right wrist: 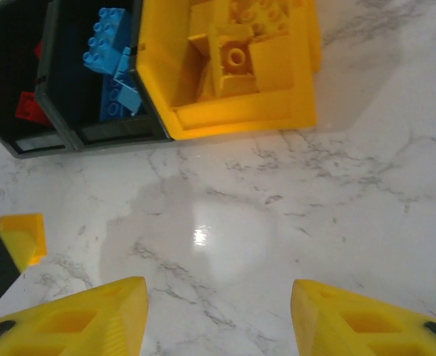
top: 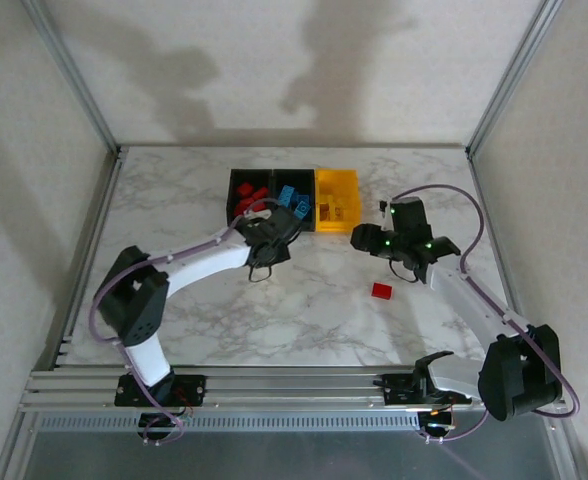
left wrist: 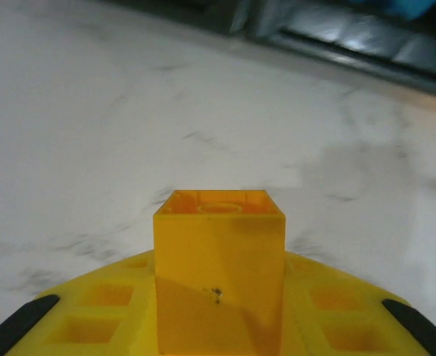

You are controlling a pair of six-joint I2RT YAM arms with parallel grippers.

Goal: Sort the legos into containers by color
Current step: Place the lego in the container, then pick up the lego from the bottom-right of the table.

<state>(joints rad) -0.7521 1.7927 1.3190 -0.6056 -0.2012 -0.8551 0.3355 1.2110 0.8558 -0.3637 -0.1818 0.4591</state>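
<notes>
left end effector [top: 270, 240] is closed on a small yellow plastic lego brick [left wrist: 219, 267]. in the left wrist view its yellow fingers [left wrist: 103, 311] press both sides of the brick, and the brick's open hollow end points away from the wrist. white marbled desk [top: 174, 200] lies under it; cannot tell if the brick touches the desk. in the top view this end effector sits just in front of the row of bins, near the front edge of the middle one.

right end effector [right wrist: 218, 311] is open and holds nothing, with a wide gap between its yellow fingers [right wrist: 92, 319] and bare desk below the gap. in the top view it sits to the right of the bins, near the yellow one, pointing left.

small red plastic lego brick [top: 381, 290] lies alone on the desk, in front of the right end effector and well apart from the bins.

three open-topped rectangular plastic bins are joined in a row at the far middle of the desk:
- yellow bin [right wrist: 233, 122] on the right holds a heap of yellow legos [right wrist: 236, 55].
- middle black bin [right wrist: 121, 132] holds blue legos [right wrist: 110, 44].
- left black bin [right wrist: 40, 142] holds red legos [right wrist: 27, 110].

the left arm reaches from the near left base across to the bins; the right arm bends in from the near right base.
</notes>
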